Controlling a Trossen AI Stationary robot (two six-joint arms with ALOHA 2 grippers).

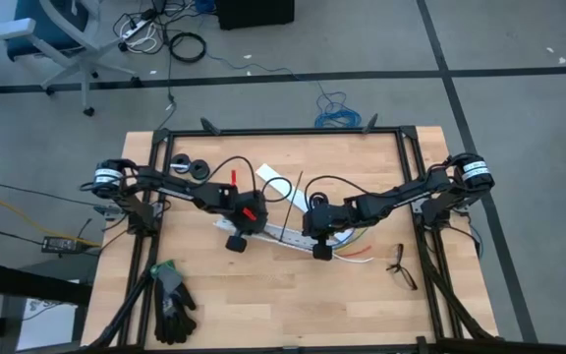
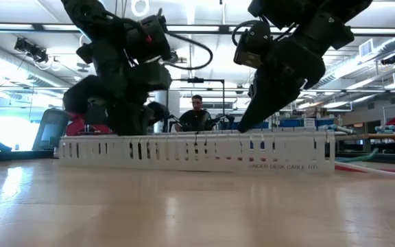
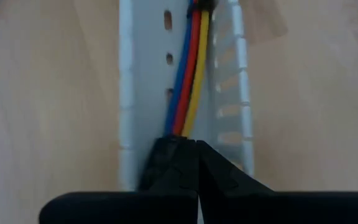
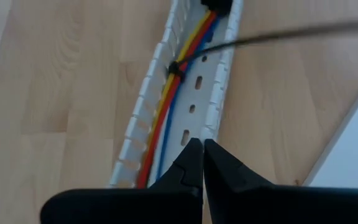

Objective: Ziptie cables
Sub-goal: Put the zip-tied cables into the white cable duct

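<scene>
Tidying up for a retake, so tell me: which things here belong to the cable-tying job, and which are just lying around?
Job:
cables, lying in the white slotted tray
ziptie, looped around them
left hand, shut
right hand, shut

Lying about:
gloves
spectacles

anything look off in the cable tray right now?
The ziptie is already looped around the cables in the white slotted tray, but its long black tail sticks out sideways over the table, untrimmed. Nothing else stands out.
</scene>
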